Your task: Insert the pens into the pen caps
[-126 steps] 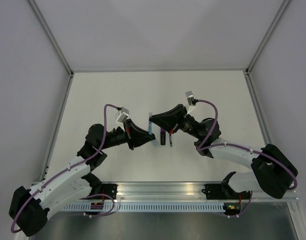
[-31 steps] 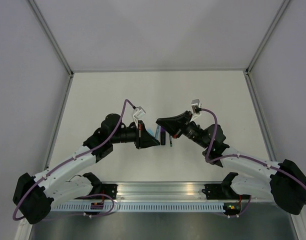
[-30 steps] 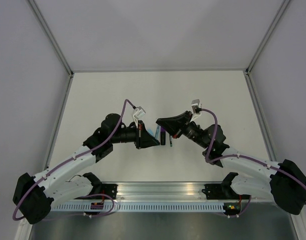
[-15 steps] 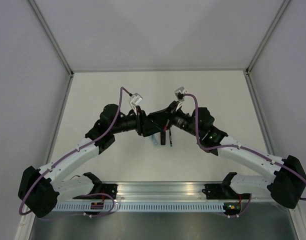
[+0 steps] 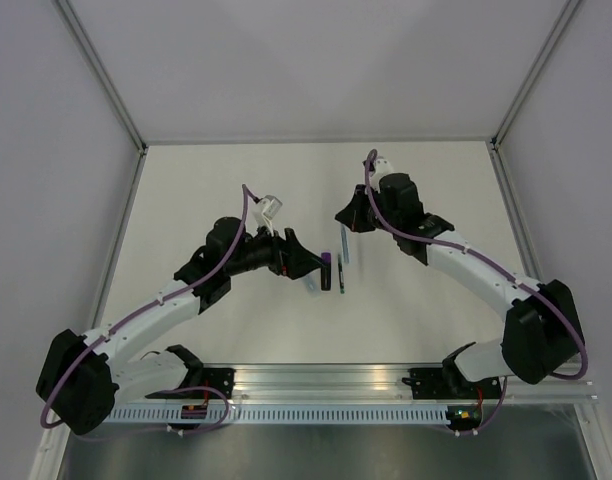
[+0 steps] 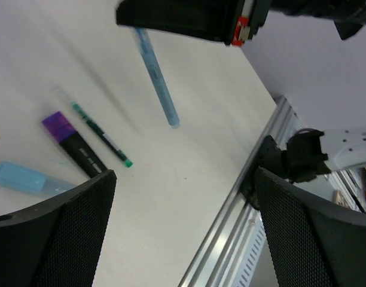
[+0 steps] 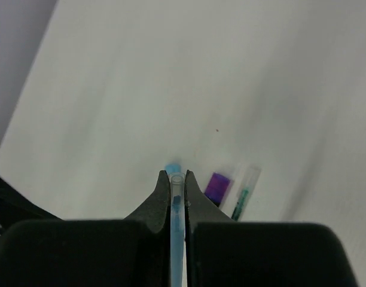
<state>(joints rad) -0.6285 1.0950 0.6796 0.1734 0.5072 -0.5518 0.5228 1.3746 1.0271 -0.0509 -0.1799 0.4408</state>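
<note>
Off-white tabletop (image 5: 236,180) boxed in by pale grey wall panels (image 5: 316,60), with slim metal posts (image 5: 98,68) running down the back corners. Along the near edge there's an aluminium rail (image 5: 326,378), and just in front of it a slotted white strip (image 5: 316,412). The right wrist view shows a tiny dark speck (image 7: 217,130) on the surface.

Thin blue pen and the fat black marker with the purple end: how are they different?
The thin blue pen is skinny and one colour all along; the stubby black marker with the purple end is much thicker and has two colours. The thin blue pen is held up by the right gripper, tip pointing down; the marker lies flat on the white table, and nothing holds it. Both are for writing.
</note>
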